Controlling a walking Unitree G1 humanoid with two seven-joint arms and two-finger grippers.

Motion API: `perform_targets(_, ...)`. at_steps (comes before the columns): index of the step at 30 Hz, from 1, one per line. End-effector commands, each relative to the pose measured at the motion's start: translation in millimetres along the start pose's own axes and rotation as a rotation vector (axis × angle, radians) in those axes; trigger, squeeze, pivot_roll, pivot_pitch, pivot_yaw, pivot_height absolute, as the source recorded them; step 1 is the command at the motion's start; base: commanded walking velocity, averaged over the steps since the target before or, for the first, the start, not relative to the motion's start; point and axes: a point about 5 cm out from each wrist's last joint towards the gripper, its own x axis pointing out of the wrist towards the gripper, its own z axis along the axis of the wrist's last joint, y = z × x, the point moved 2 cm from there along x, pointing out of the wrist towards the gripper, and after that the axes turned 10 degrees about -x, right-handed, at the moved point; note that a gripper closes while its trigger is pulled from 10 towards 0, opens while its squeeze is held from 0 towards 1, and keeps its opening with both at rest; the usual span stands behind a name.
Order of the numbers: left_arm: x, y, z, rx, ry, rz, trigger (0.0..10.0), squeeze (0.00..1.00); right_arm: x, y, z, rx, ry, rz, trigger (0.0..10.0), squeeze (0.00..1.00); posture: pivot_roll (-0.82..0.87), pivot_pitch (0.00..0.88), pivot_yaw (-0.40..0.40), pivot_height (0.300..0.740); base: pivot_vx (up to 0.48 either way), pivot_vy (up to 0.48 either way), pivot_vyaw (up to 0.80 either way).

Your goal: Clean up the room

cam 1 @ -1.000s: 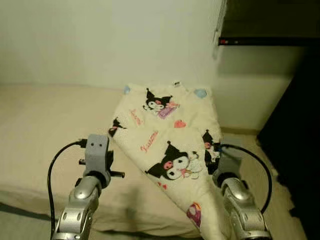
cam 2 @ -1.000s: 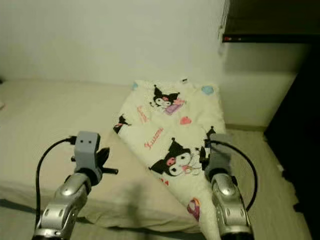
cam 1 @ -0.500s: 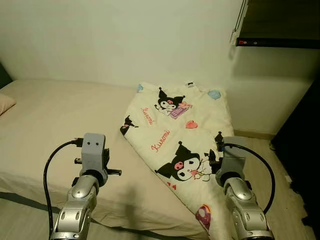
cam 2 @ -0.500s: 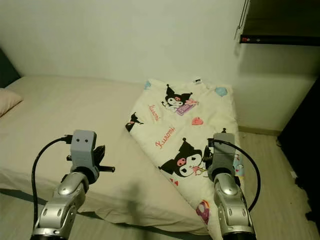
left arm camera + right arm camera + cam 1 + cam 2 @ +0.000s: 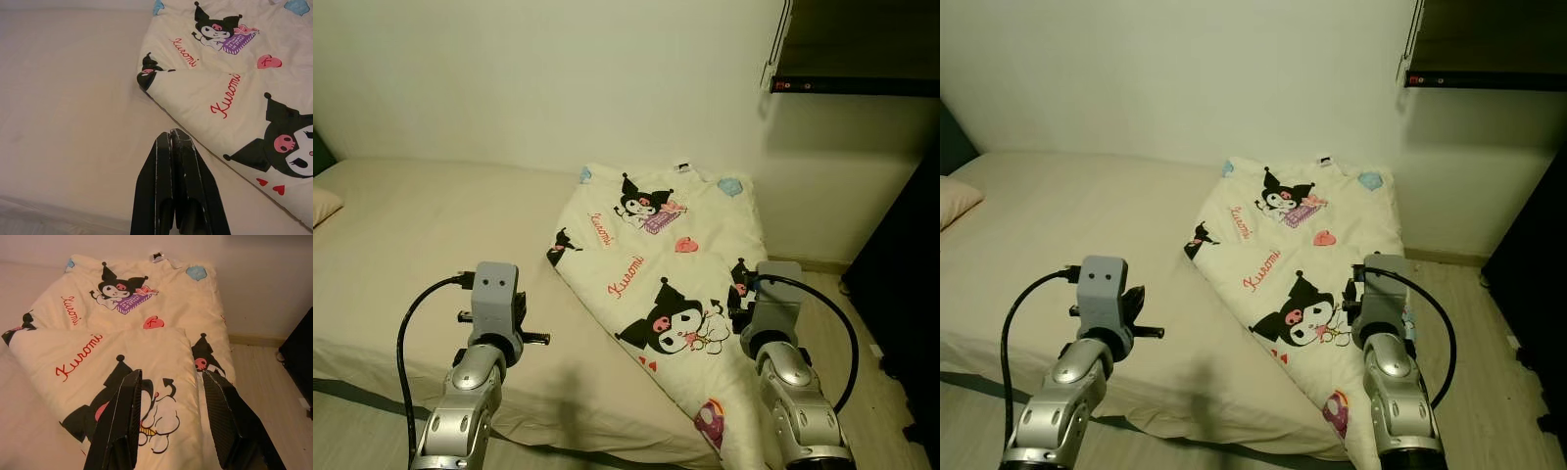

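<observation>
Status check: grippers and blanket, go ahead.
Left gripper shut over bare mattress. Right gripper open above folded blanket. Nothing held, nothing blocking.

The room has soft, warm, dim light. The pictures are sharp, not blurry. The far right corner is very dark. A faint shadow lies on the bed near the robot.

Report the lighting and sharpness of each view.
Eye views: sharp, evenly dim warm light, deep shade at the dark furniture on the right. Left wrist view: crisp on the blanket, no glare. Right wrist view: blanket print sharp, the right end effector fingers softer.
</observation>
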Motion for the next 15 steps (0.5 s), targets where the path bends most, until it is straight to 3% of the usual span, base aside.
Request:
perform_targets(1, -1.5, 3.9, -7.0, -0.007, 0.03, 0.018, 10.0, 0.0, -0.9, 1.8, 0.2, 0.001, -0.001, 0.003, 10.0, 0.0, -0.11, 0.071, 0.04, 0.667, 0.0, 0.0, 0.0)
perform_targets(15, -1.6, 3.1, -8.1, -0.003, 0.035, 0.01, 10.0, 0.0, -3.5, 0.9, -2.0, 0.01, 0.005, -0.001, 10.0, 0.0, -0.11, 0.076, 0.043, 0.617, 0.0, 0.0, 0.0)
